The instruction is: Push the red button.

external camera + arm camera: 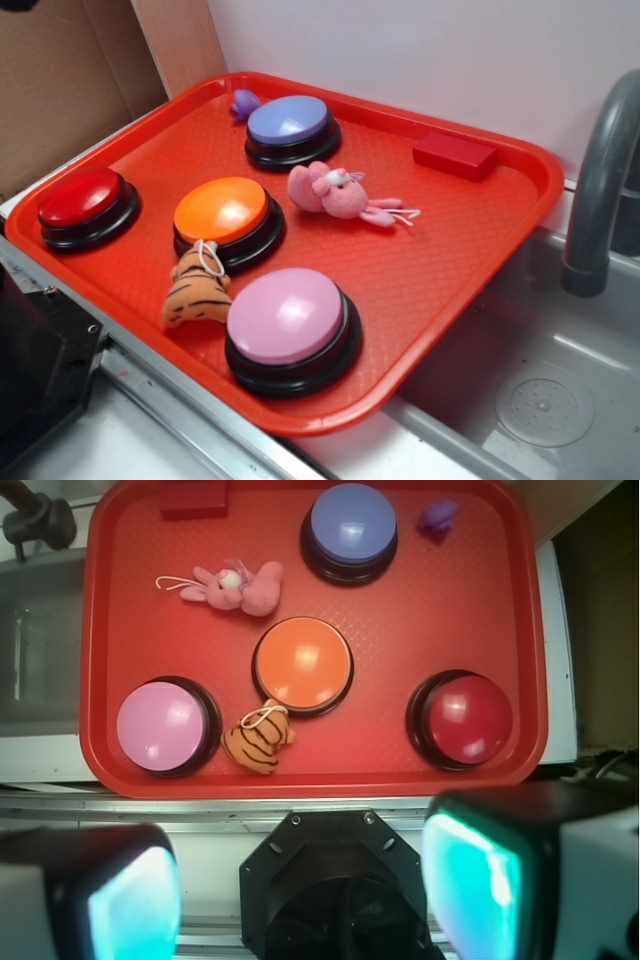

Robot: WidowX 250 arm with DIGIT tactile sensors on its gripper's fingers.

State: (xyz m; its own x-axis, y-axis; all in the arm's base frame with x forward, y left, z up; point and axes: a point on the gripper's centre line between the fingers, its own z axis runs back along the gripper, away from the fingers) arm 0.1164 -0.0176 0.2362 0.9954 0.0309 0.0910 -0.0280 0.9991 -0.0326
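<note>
Looking down from the side view, we see a red tray [470,260] with four big round buttons on it. Going left to right, the red button [81,197] comes first. It sits close to the tray's left edge, on a black base, and nothing touches it. Next comes the orange button [221,210], near the middle of the tray. A little striped tiger toy [195,290] lies just beside it, toward the front edge. The pink button [285,315] sits near the front edge, next to the tiger. The purple button [289,120] sits near the back edge, with a tiny purple toy [243,102] beside it. A pink plush toy [335,192] lies near the middle. A flat red block [455,154] rests by the back right corner.

In the wrist view, the gripper [300,895] hangs in front of the tray's front edge. Its two fingers [470,875] stand wide apart, holding nothing. The red button is well apart from them.
</note>
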